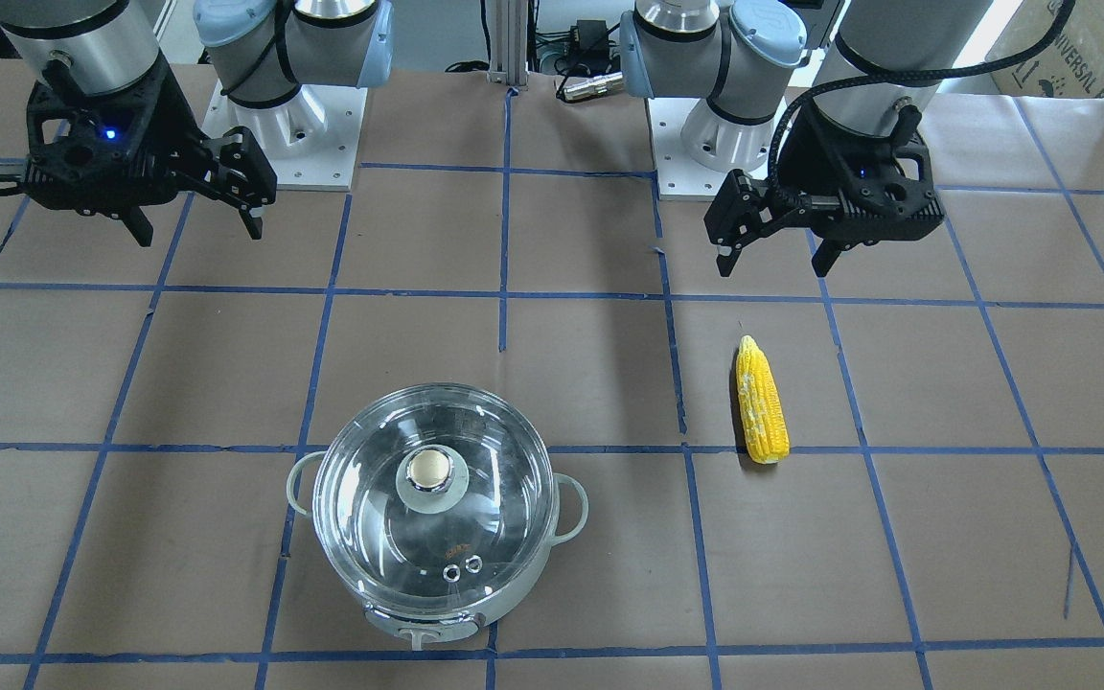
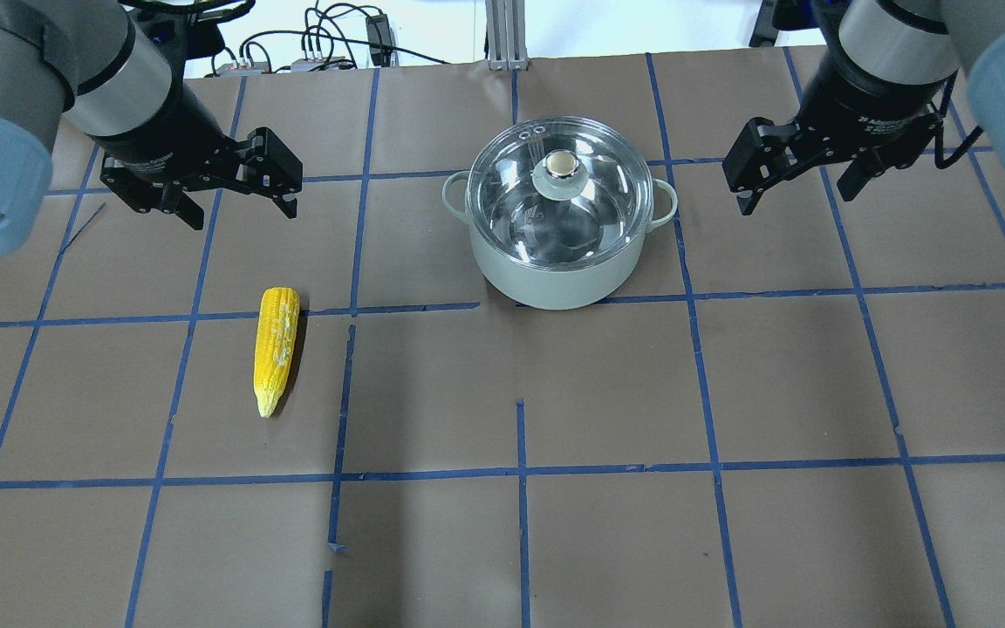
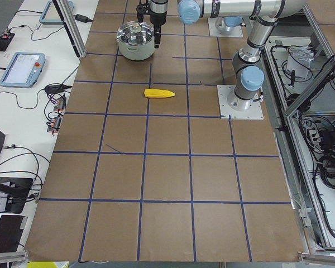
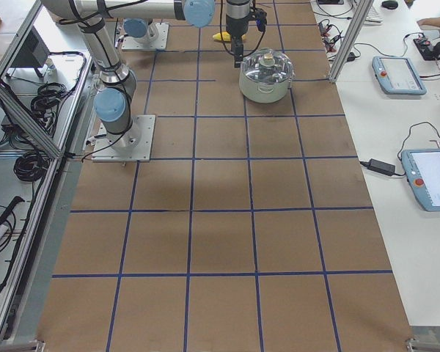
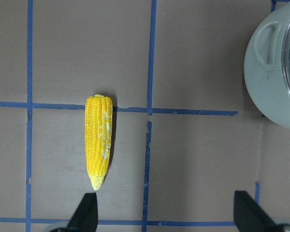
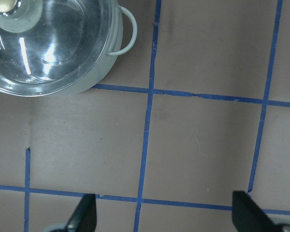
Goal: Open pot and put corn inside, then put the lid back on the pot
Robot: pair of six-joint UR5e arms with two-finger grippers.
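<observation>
**Lidded pot and corn cob lie apart as both arms hang open-handed**

A table (image 2: 607, 392) covered in brown paper and squared off with blue tape lines (image 2: 523, 523) fills the overhead view; cables and an aluminium post line its far edge. The pot (image 2: 555, 279) stands on the far part of the table, slightly to the robot's right of centre, with one loop handle out to each side; in the front-facing view its control tab faces away from the robot. The lid (image 2: 559, 196) sits squarely on the pot and closes it; the brass-coloured knob (image 2: 561, 163) stands upright at its centre, and the steel interior shines through the glass. The corn (image 2: 276, 349) lies flat on the robot's left side, well apart from the pot; its pointed tip is turned toward the robot and its blunt end rests across a tape line.

The left gripper (image 2: 245, 205) hangs above the table just beyond the corn's blunt end; its fingers are spread wide with nothing between them. The right gripper (image 2: 795, 187) hangs above the table to the right of the pot, clear of the handle; its fingers are also spread wide and hold nothing. Each wrist view shows two dark fingertips at the bottom corners with bare paper between them.
</observation>
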